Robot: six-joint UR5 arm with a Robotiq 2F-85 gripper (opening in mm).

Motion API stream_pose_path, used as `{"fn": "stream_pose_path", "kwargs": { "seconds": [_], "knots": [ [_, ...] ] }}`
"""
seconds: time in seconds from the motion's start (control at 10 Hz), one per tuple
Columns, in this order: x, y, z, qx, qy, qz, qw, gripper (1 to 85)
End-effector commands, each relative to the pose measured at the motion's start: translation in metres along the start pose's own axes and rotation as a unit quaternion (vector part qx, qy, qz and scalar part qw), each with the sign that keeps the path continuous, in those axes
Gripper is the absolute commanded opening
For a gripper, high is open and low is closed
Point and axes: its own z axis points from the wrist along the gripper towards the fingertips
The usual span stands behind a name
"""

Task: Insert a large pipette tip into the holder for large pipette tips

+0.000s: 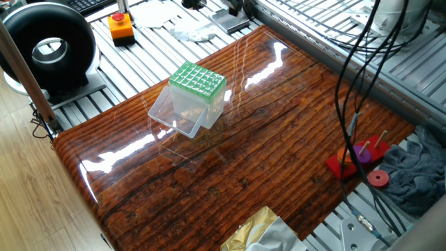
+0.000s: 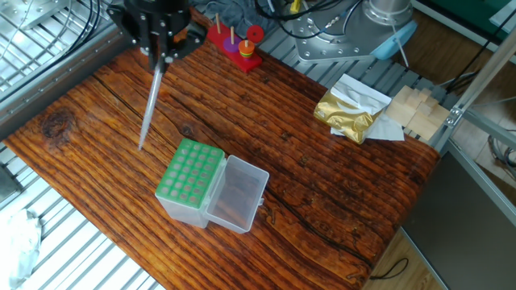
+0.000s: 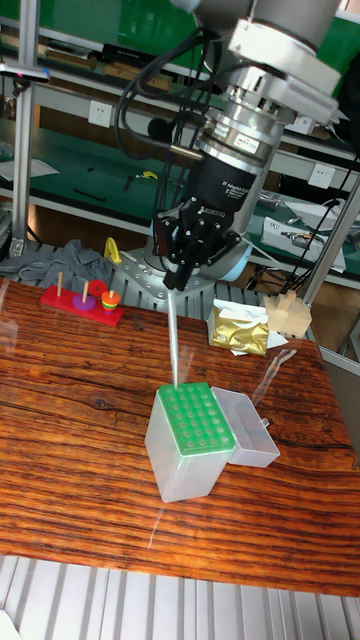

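The holder for large pipette tips [image 2: 189,171] is a clear box with a green gridded top [image 1: 197,79], and its clear lid [image 2: 239,193] is folded open beside it. My gripper [image 2: 164,55] is shut on the upper end of the large pipette tip [image 2: 150,105], a slim whitish tube that hangs downward with a slight tilt. In the tall fixed view the gripper [image 3: 178,282] is above the holder [image 3: 200,425], and the lower end of the tip [image 3: 172,340] lies near the rack's rear edge. In one fixed view the gripper and the tip are out of frame.
A red peg toy with rings [image 2: 238,44] stands at the table's far edge, by a grey cloth [image 1: 411,174]. A gold foil bag [image 2: 351,113] and wooden blocks [image 2: 415,109] lie off the right side. Black cables [image 1: 345,77] hang over the table. An orange button box [image 1: 120,26] sits behind it.
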Motion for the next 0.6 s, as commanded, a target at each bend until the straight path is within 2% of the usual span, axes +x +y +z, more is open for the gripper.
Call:
{"fn": "stream_pose_path", "kwargs": {
  "seconds": [0.0, 0.1, 0.2, 0.3, 0.4, 0.5],
  "knots": [
    [0.011, -0.023, -0.001, 0.057, 0.026, -0.123, 0.9904, 1.0],
    [0.008, -0.033, -0.002, 0.083, 0.025, -0.161, 0.9832, 1.0],
    [0.008, -0.043, -0.003, 0.109, 0.032, -0.190, 0.9752, 1.0],
    [0.008, -0.042, -0.004, 0.116, 0.037, -0.204, 0.9712, 1.0],
    [0.006, -0.044, -0.007, 0.138, 0.043, -0.236, 0.9608, 1.0],
    [0.013, -0.036, -0.009, 0.132, 0.054, -0.238, 0.9609, 1.0]
  ]
}}
